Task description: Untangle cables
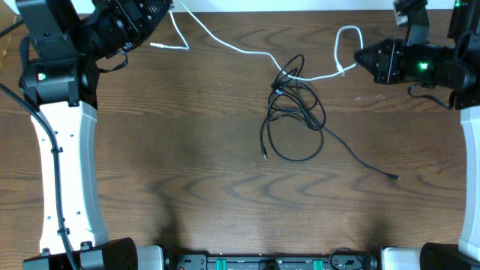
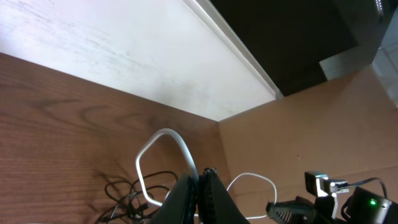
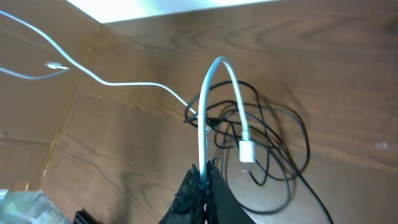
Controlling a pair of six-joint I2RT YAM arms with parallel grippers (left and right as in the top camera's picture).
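Observation:
A white cable (image 1: 247, 52) stretches across the back of the table and passes through a bunch of black cables (image 1: 295, 105) near the middle. My left gripper (image 1: 166, 10) is at the back left, shut on one end section of the white cable (image 2: 177, 146), which arches out between its fingers (image 2: 202, 180). At the back right, my right gripper (image 1: 358, 57) is shut on the other end section (image 3: 205, 118). That section loops up and drops to its white plug (image 3: 247, 151) over the black cables (image 3: 273, 143). The far plug (image 1: 155, 46) hangs in the air.
One black cable trails off to the front right, its end (image 1: 395, 177) lying loose, and another end (image 1: 265, 155) points toward the front. The table's back edge (image 1: 300, 10) runs just behind both grippers. White arm links (image 1: 67, 172) stand along the left side.

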